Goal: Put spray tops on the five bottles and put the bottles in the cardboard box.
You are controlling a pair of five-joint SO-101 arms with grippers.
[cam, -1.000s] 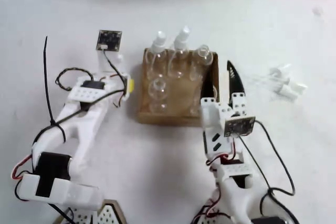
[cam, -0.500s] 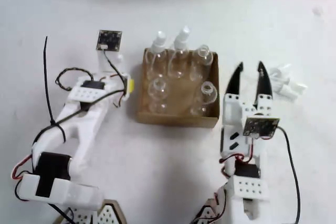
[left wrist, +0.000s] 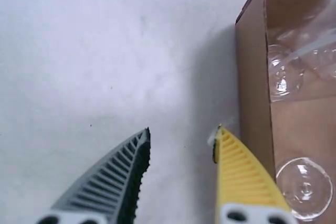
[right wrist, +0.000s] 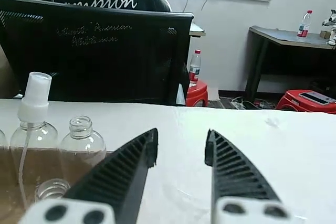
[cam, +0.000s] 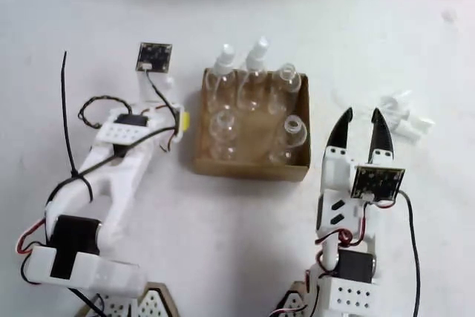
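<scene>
All five bottles stand upright in the cardboard box [cam: 252,170], long axis vertical, necks up: three along the far wall, two in the near row. The back-left bottle [cam: 221,85] and back-middle bottle [cam: 254,81] wear white spray tops. The back-right bottle [cam: 286,85], front-left bottle [cam: 223,125] and front-right bottle [cam: 293,133] have open necks. All are clear plastic, round-bodied and empty-looking. The loose spray tops [cam: 404,113] lie flat on the white table [cam: 89,27], to the right of the box and well apart from it (white on white, so I can't count them reliably). The right gripper [cam: 362,113] is over the table between the box and the loose tops. Its black fingers are spread, with nothing between them and touching nothing. The right wrist view looks level across the table through the same gap [right wrist: 181,131]; it shows one capped bottle [right wrist: 32,124] and two open-necked ones [right wrist: 81,141] off to the side. The left gripper [left wrist: 183,129] points down at bare table just beside the box's left wall [left wrist: 254,87]. It has one grey finger and one yellow, parted, and it holds nothing.
</scene>
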